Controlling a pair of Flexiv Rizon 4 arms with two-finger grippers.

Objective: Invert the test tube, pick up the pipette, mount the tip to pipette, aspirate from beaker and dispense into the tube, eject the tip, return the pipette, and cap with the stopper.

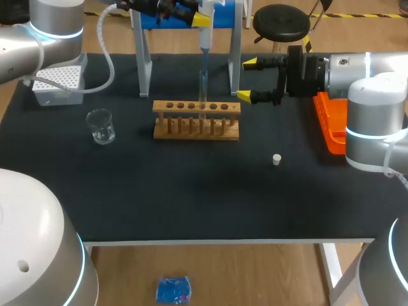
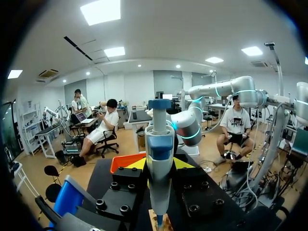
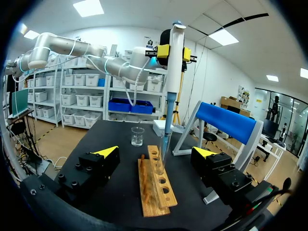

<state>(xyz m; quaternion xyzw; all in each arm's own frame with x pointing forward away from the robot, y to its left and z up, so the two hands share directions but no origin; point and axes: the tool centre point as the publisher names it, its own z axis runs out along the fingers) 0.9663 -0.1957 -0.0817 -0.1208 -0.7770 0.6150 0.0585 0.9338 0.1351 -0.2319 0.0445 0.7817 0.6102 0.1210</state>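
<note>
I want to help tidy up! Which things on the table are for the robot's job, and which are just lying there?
For the job: pipette, test tube, wooden rack, beaker, stopper, white tip box, pipette stand.
Just lying about, it seems: orange tray.

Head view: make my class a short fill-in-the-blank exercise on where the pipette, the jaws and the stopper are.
1. The left arm's jaws hold the pipette above the wooden ____.
2. The right arm's jaws stand ____, holding nothing.
3. The white stopper lies on the table, on the ____ side of the rack.
Missing words: rack; open; right.
</note>
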